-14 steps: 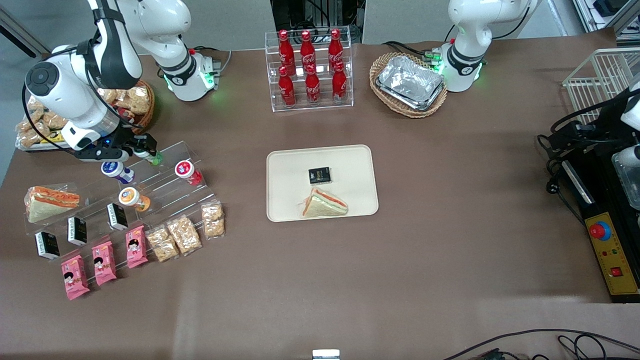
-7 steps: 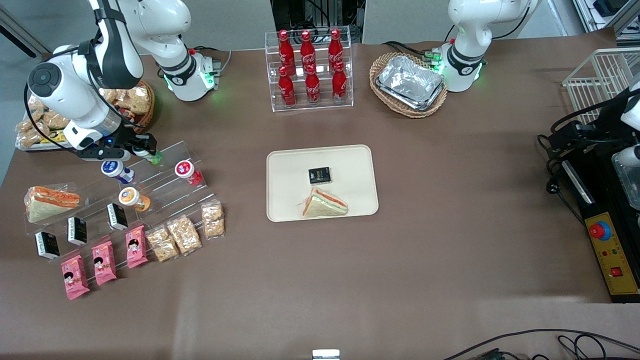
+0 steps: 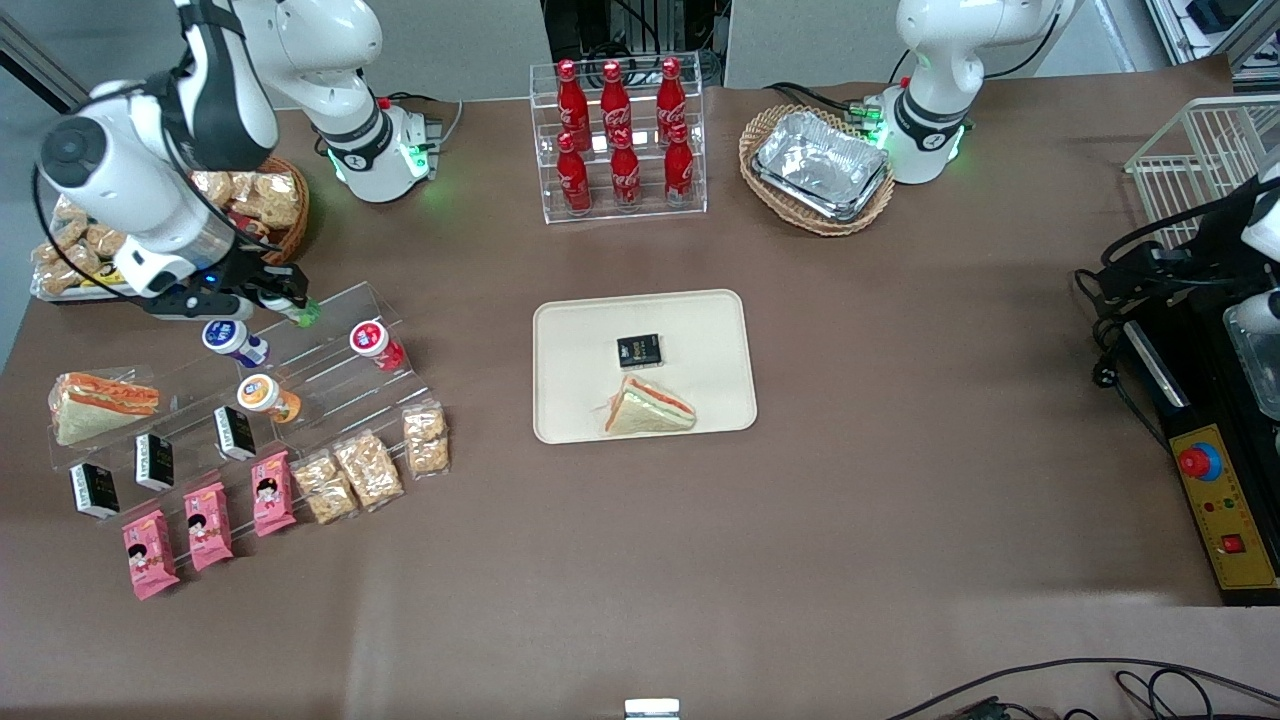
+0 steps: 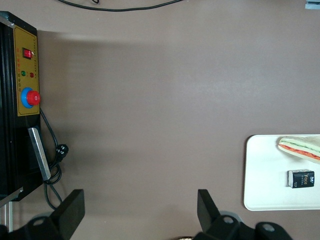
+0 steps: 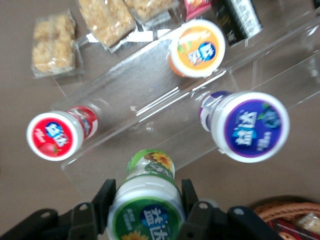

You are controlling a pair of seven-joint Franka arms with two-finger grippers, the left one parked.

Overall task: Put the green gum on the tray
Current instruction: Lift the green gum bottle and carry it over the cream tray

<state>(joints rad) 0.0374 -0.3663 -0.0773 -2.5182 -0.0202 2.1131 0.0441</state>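
Gripper (image 5: 147,205) now rises above the acrylic stand's top step (image 3: 330,300), jaws pinching my green gum (image 5: 146,214); next, the tray (image 3: 570,330).

A brown cloth-covered bench (image 3: 850,520) fills nearly the whole front view under even, soft light, with faint creases near the lower edge. Grey floor (image 3: 35,150) shows at the upper left corner, and dark cables (image 3: 1080,670) trail along the lower right edge.
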